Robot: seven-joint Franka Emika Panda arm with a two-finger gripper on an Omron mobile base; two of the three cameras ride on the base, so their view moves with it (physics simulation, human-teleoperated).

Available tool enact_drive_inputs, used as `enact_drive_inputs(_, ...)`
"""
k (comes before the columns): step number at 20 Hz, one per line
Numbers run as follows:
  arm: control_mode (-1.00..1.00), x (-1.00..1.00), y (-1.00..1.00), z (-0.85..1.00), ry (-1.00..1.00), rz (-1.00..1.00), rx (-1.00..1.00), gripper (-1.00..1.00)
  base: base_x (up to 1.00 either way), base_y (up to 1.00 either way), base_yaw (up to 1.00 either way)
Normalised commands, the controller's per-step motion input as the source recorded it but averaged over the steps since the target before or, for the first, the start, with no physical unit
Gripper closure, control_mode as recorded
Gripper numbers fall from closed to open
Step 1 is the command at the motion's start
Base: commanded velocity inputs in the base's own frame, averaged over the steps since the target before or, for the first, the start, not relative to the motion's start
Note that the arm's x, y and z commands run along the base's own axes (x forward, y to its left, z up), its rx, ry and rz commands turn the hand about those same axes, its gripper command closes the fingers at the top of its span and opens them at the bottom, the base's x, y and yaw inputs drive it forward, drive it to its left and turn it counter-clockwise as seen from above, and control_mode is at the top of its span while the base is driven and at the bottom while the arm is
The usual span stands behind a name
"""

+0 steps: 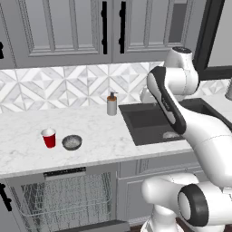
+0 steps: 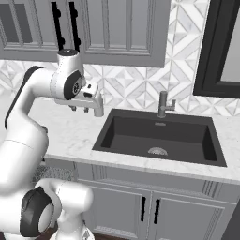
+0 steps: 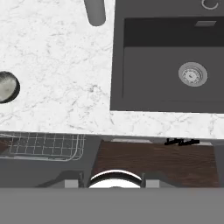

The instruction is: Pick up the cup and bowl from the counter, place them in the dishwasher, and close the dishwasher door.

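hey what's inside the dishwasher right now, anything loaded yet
The dishwasher stands open, showing a pale wire rack with nothing visible in it. The cup and bowl sit on the counter above. The lower part of the dishwasher is out of frame.

**Cut off and hidden parts**

In the hand view, the bowl [image 3: 6,87] is cut by the left edge. The soap bottle [image 3: 95,12] is cut by the top edge. The arm hides the faucet in the left base view.
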Motion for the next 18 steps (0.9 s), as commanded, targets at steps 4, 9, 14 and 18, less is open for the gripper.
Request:
enact_drive_inputs(4,-1.0,-0.3,0.15,0.0,0.0,0.0,0.0,-1.0,0.0,0.0,0.0)
enact_drive_inputs(9,-1.0,-0.29,0.87,-0.12,0.06,0.01,-0.02,-1.0,0.0,0.0,0.0)
enact_drive_inputs(14,-1.0,-0.16,0.88,-0.22,0.11,0.0,-0.03,-1.0,0.0,0.0,0.0)
enact_drive_inputs(18,-1.0,0.0,0.63,-0.22,0.08,0.0,-0.01,-1.0,0.0,0.0,0.0)
